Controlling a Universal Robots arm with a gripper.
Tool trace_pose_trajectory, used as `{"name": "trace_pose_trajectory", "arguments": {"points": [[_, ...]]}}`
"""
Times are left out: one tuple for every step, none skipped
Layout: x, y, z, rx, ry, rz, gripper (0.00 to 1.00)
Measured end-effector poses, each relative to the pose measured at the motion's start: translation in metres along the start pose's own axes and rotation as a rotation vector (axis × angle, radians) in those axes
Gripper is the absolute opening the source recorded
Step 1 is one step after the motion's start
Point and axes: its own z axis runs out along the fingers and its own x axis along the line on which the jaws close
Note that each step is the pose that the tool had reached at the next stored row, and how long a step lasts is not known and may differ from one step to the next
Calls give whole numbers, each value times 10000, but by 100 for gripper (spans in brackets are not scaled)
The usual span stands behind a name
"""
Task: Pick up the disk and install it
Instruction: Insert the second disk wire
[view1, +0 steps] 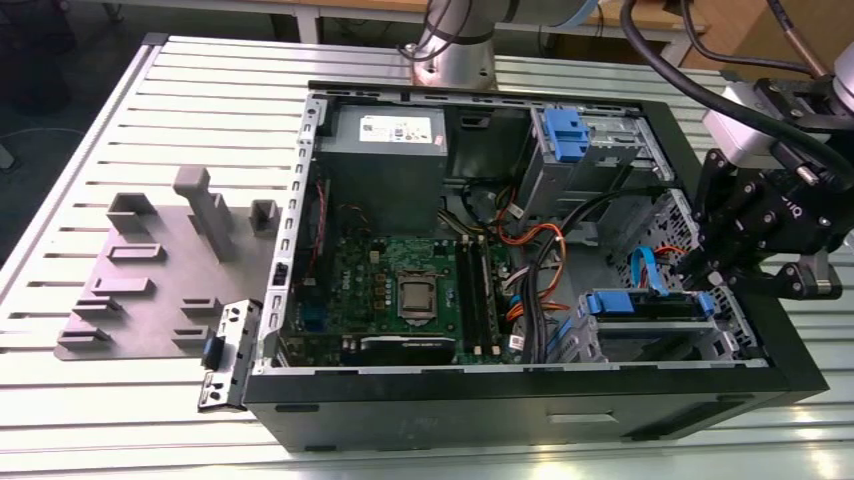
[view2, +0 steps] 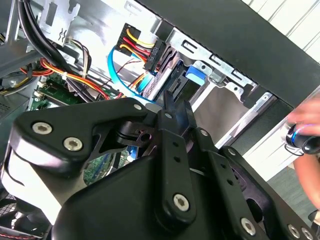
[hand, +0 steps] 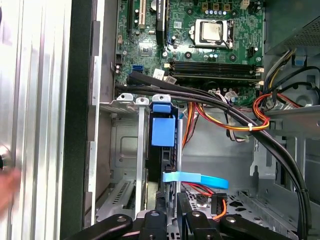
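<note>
The disk stands on edge in the grey drive cage at the open computer case's near corner, on the exterior view's right. Its blue end tab faces the motherboard. In the first wrist view the disk runs from that tab straight back towards my fingers. My gripper is at the disk's rear, connector end, by the case wall. In both wrist views the gripper has its black fingers slightly open just above the disk's end.
Orange, red and black cables and a light blue data cable lie beside the cage. A second cage with a blue latch and a power supply sit at the case's far side. A person's blurred hand is outside the case wall.
</note>
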Motion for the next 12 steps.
{"name": "trace_pose_trajectory", "arguments": {"points": [[0,0,0,0,0,0,24],[0,0,0,0,0,0,24],[0,-1,0,0,0,0,24],[0,-1,0,0,0,0,24],[-2,-1,0,0,-1,-1,24],[-6,-1,0,0,-1,0,24],[-12,-1,1,0,-2,0,24],[-21,-1,1,0,-4,0,24],[-31,-1,1,0,-5,0,24],[-43,-2,3,0,-9,0,24],[-54,-2,3,1,-12,0,24],[-68,-2,4,0,-14,0,24]]}}
